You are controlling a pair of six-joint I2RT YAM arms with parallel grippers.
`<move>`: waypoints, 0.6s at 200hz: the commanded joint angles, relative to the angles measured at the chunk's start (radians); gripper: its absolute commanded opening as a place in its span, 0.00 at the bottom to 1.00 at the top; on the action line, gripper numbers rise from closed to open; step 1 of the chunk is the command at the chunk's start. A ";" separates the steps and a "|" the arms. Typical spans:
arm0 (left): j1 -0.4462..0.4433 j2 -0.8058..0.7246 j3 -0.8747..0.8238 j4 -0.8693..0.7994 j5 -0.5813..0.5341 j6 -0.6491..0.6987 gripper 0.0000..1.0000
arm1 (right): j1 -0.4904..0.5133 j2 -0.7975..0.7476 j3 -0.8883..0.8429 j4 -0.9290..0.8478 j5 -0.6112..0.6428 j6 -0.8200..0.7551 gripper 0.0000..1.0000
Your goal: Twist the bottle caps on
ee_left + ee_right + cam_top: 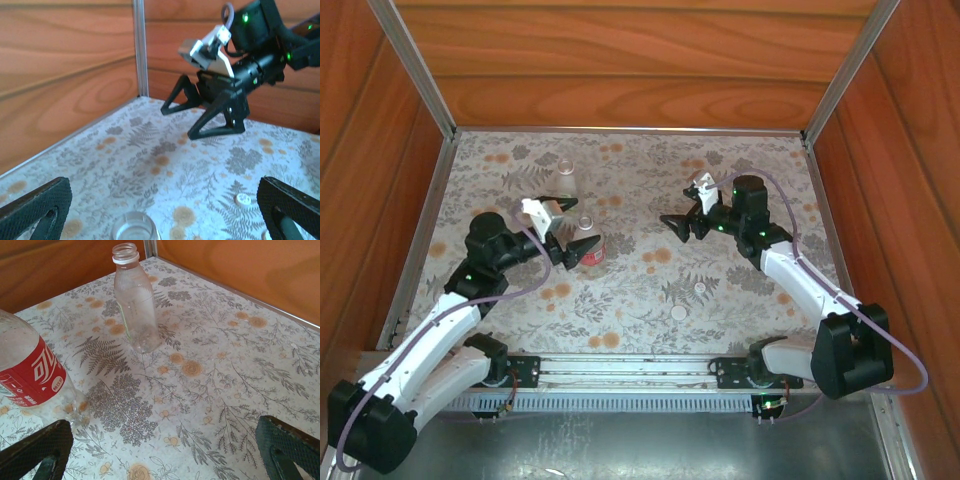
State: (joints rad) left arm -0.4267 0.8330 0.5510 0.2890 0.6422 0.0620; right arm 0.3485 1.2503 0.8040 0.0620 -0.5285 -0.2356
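Note:
The red-label bottle [590, 247] stands uncapped left of centre, its label clear in the right wrist view [31, 376]. My left gripper [574, 250] is open right beside it, and the bottle's open mouth [132, 228] sits low between the wide-spread fingers [35, 210]. The pale-label bottle [567, 180] stands behind, also uncapped [132, 295]. Two white bottle caps [700, 289] [679, 313] lie on the cloth toward the near side; both caps lie well to the right of my left gripper. My right gripper [682, 228] hangs open and empty above the cloth right of the bottles [177, 123].
A floral cloth [650, 290] covers the table floor. Wooden walls [620, 60] with metal corner posts close in the back and both sides. A metal rail [620, 372] runs along the near edge between the arm bases.

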 commanded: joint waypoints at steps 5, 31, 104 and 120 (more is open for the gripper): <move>-0.006 0.015 -0.033 -0.011 0.029 0.069 1.00 | 0.014 0.009 0.030 -0.004 -0.025 -0.014 1.00; -0.006 0.041 -0.069 -0.011 0.012 0.096 1.00 | 0.016 0.021 0.040 -0.005 -0.029 -0.013 1.00; -0.019 0.182 -0.118 0.008 -0.061 0.110 1.00 | 0.025 0.054 0.055 0.012 -0.033 -0.002 1.00; -0.018 0.215 -0.134 0.045 -0.070 0.105 0.99 | 0.024 0.056 0.057 0.013 -0.033 -0.002 1.00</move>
State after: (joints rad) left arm -0.4351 1.0088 0.4442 0.2924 0.6018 0.1570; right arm 0.3618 1.2980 0.8299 0.0624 -0.5362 -0.2344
